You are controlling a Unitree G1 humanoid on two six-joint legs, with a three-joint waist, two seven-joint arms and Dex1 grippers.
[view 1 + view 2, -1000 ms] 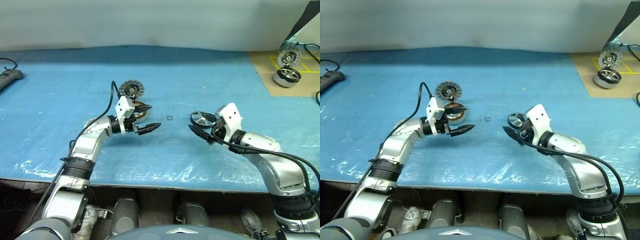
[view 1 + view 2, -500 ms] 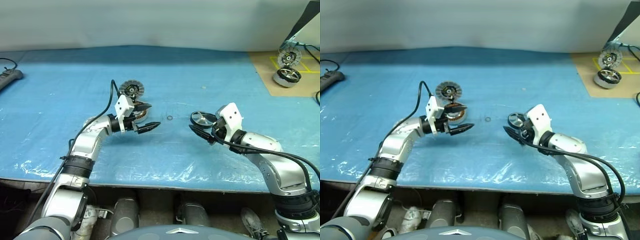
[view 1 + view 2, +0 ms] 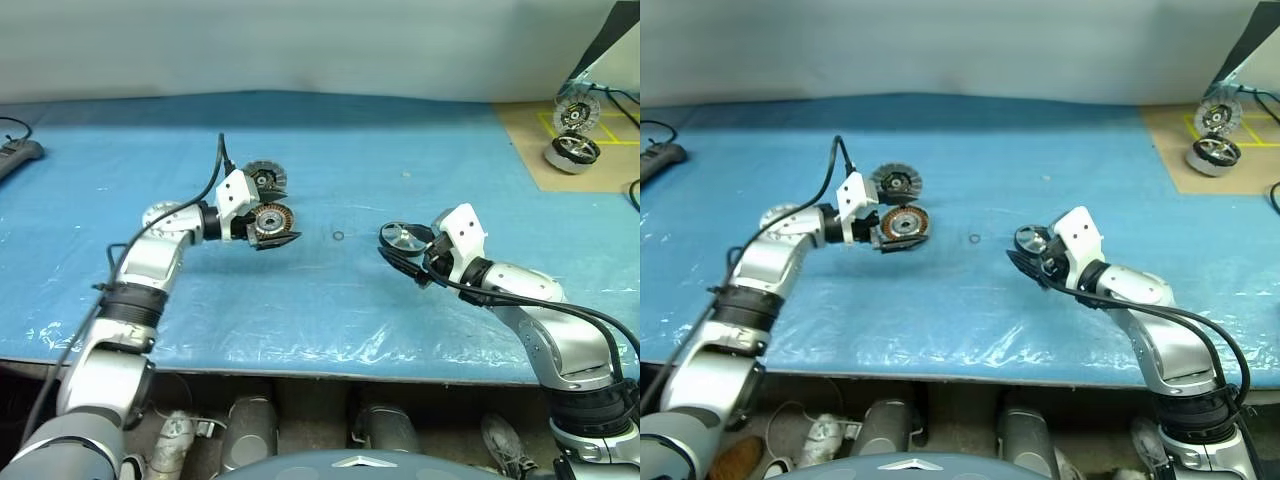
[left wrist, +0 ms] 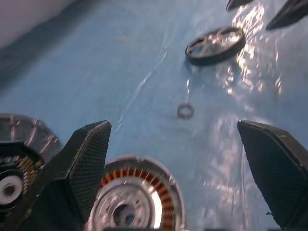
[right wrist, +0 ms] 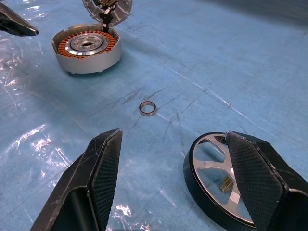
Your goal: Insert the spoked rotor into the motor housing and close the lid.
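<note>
Our left gripper (image 4: pixel 173 159) hangs spread wide over the motor housing (image 3: pixel 270 219); our right gripper (image 5: pixel 178 185), open, straddles the spoked rotor (image 5: pixel 219 180) lying right of centre; the lid (image 3: pixel 264 177) sits just beyond the housing.

Head pair high above the tabletop (image 3: pixel 420 120), wrist cameras low and close.
Looking forward and down from the head over both arms; peering close along each tool's fingers. Shared by both wrist views: small ring (image 5: pixel 147 108), motor housing (image 5: pixel 86 50), spoked rotor (image 4: pixel 215 45).
</note>
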